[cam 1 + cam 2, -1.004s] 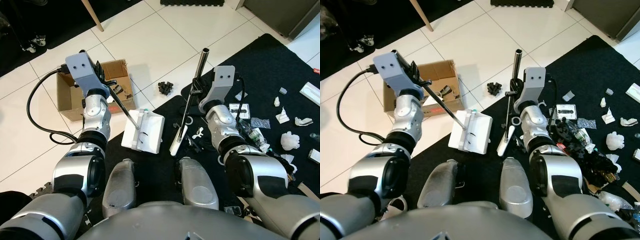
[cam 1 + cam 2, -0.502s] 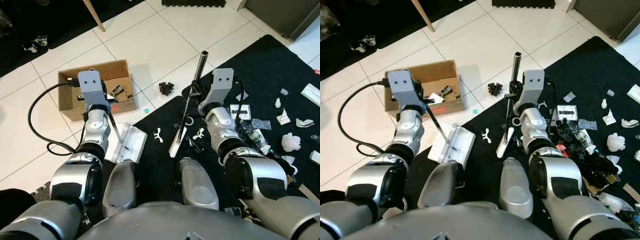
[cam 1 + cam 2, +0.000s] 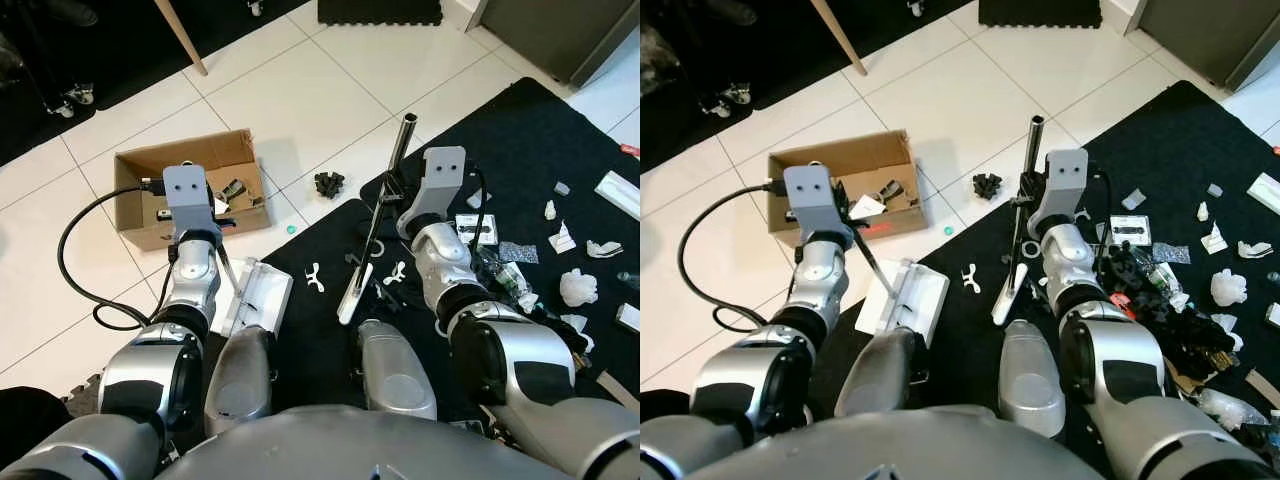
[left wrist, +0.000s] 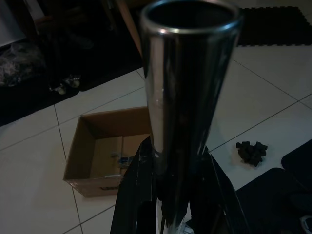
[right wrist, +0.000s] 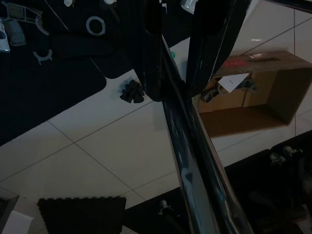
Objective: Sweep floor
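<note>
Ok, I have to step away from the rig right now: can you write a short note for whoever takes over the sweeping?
Left claw: shut on the thin handle of the white dustpan, which sits at the mat's edge by the robot's left knee.
Right claw: shut on the metal pole of the brush; its white head rests on the black mat.
Cardboard box stands open on the tiles, already holding some scraps.
Left to do: the black clump and small teal bit on the tiles, the white clip on the mat, and the litter pile on the robot's right.
</note>
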Motion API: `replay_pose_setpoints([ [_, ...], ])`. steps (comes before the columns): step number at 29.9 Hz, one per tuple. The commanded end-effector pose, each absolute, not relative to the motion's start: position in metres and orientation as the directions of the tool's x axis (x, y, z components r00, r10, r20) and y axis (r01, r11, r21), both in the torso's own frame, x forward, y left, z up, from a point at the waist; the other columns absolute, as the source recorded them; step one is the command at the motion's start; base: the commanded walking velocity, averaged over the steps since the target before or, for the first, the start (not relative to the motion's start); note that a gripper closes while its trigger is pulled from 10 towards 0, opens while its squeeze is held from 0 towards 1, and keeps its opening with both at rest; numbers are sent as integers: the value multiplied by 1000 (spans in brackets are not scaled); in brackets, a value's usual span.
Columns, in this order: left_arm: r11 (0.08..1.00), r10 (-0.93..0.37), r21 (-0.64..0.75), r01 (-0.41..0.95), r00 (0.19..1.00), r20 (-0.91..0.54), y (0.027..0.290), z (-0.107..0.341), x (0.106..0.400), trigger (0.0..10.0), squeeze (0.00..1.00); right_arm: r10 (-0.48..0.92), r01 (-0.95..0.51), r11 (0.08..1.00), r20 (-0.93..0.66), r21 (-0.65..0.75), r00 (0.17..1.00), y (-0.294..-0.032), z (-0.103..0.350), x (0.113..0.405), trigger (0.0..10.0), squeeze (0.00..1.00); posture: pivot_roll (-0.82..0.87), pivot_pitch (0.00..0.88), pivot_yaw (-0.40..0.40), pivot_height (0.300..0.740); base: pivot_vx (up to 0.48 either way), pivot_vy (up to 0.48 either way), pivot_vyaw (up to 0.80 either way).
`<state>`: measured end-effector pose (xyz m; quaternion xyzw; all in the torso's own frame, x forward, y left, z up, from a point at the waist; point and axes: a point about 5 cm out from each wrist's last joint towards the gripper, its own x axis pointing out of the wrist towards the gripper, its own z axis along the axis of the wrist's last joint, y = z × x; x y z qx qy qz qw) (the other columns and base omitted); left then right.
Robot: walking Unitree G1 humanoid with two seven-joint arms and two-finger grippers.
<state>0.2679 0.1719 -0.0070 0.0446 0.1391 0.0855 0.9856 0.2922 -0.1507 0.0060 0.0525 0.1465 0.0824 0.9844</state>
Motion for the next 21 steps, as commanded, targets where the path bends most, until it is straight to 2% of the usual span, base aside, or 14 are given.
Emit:
replay_pose_setpoints([
  [1, 969, 209, 199, -144, 911, -357, 186, -24, 251, 10000, 0, 166, -139, 985, -325, 105, 931, -153, -3, 284, 10000, 0, -30, 0, 38, 740, 0, 0, 0],
  [21, 965, 196, 241, -103, 894, -404, 184, -33, 242, 10000, 0, 153, -126, 987, -339, 101, 928, -154, -6, 282, 10000, 0, -25, 0, 35, 740, 0, 0, 0],
])
